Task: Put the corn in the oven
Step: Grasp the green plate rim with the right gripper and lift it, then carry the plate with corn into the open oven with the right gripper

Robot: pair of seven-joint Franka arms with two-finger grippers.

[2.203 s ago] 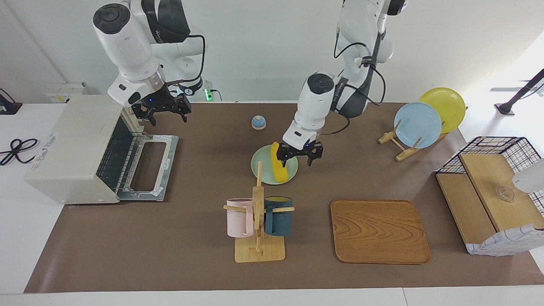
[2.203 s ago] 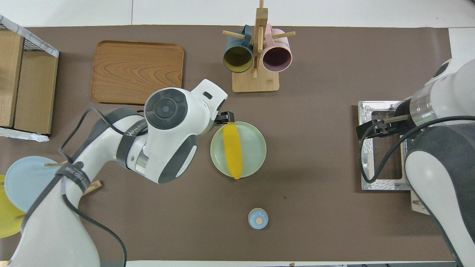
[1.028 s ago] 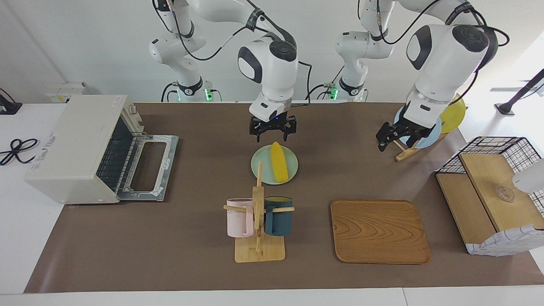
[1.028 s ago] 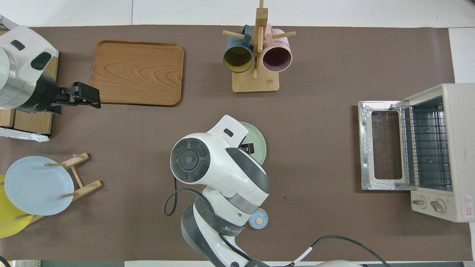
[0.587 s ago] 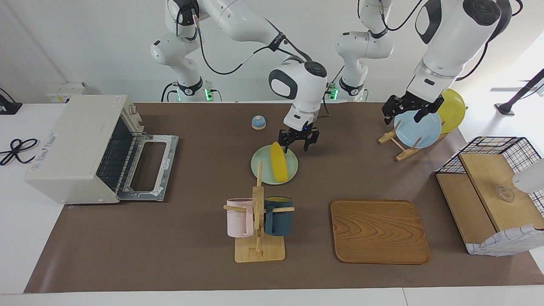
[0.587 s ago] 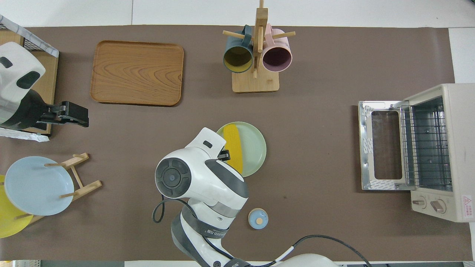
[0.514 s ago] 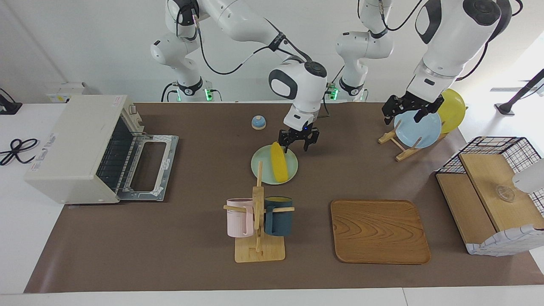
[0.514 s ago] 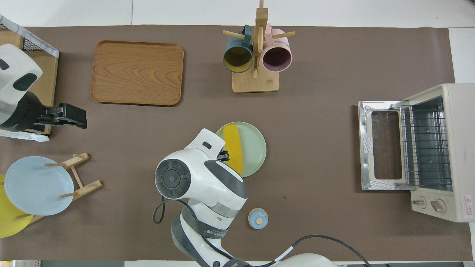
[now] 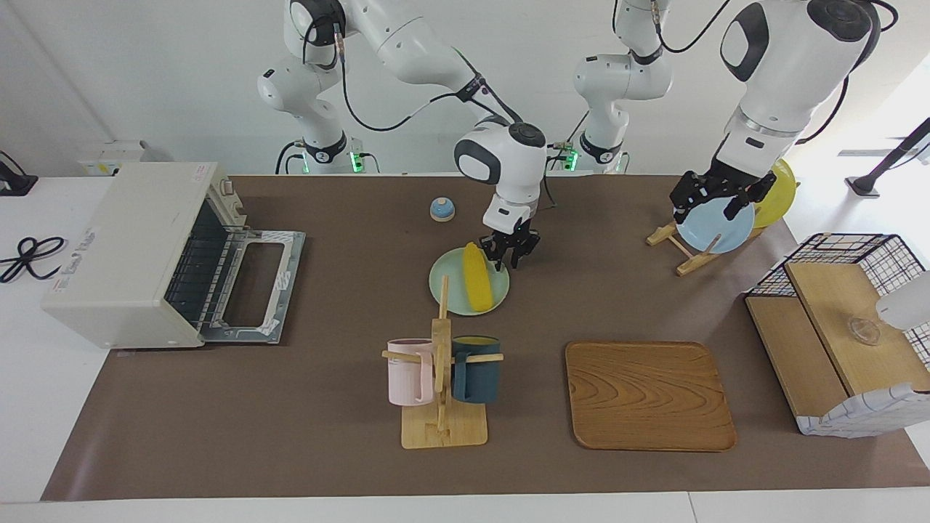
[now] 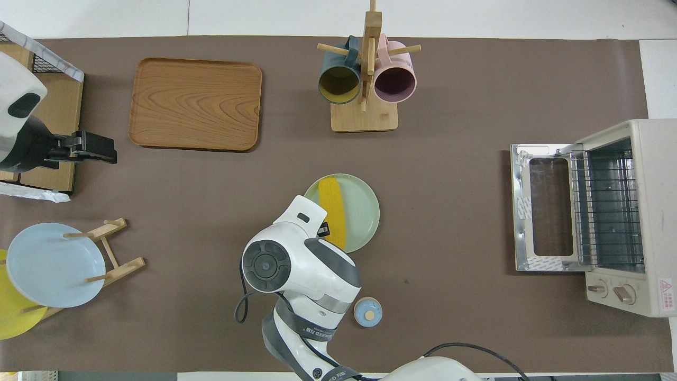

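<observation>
Since half a second ago my right gripper (image 9: 510,259) has dropped lower over the green plate (image 9: 445,287) and swung closer to the corn (image 9: 477,286), its fingers drawn in to a narrow gap; I cannot tell whether they touch the cob's robot-side end, and the overhead view hides them under the wrist. Corn lies lengthwise on the plate, mid-table, unlifted. My left gripper (image 9: 716,198) has shifted a little and now hangs near the blue plate (image 9: 714,226) in its wooden stand, jaws spread wide and empty. At the right arm's end of the table the oven (image 9: 138,253) stands with its door (image 9: 253,287) folded down flat and the wire rack (image 10: 605,206) bare inside.
</observation>
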